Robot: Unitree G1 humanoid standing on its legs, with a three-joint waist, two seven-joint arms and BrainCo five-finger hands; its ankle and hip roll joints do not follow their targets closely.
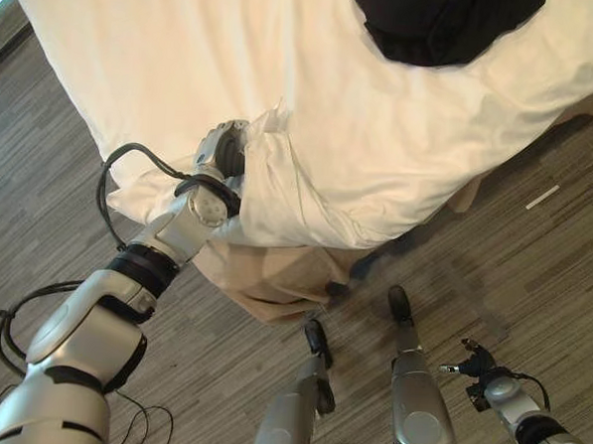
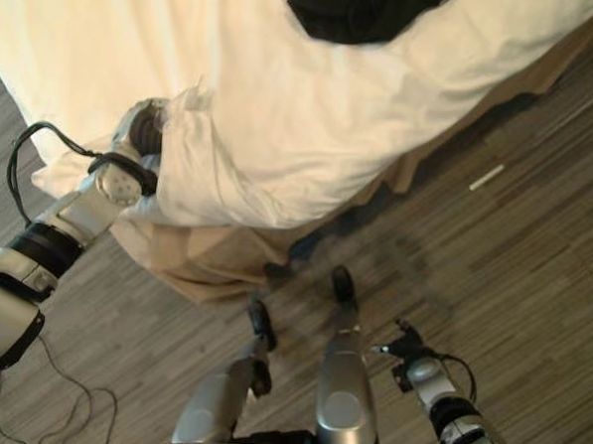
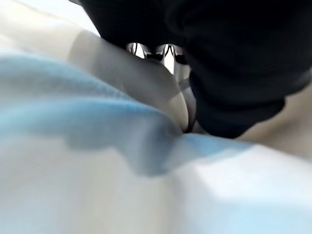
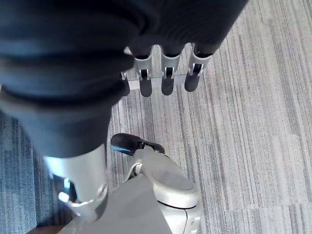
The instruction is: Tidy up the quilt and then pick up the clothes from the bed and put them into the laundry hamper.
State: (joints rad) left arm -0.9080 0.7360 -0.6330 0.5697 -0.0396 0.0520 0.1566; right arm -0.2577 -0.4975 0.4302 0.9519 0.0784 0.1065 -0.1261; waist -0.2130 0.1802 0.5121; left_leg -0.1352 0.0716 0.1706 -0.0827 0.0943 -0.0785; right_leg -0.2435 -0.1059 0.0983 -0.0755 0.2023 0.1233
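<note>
Task stage, judged: quilt tidying in progress; clothes collection not begun.

Nearest, the right hand [image 4: 161, 73] hangs low over the grey wood-grain plank floor [image 1: 532, 284], fingers straight and relaxed, holding nothing.

Next, the left hand [image 1: 224, 151] is pushed into a bunched fold of the white cotton quilt [image 1: 379, 157] at the bed's near corner. Its fingers are buried in cloth and are closing on it. The quilt edge droops there over the tan fabric bed skirt [image 1: 263, 285].

Farthest, the black crumpled garment [image 1: 441, 21] lies on the quilt, well apart from both hands.

Room: open floor lies along the bed's right edge, save a small white strip [image 1: 541, 197].
</note>
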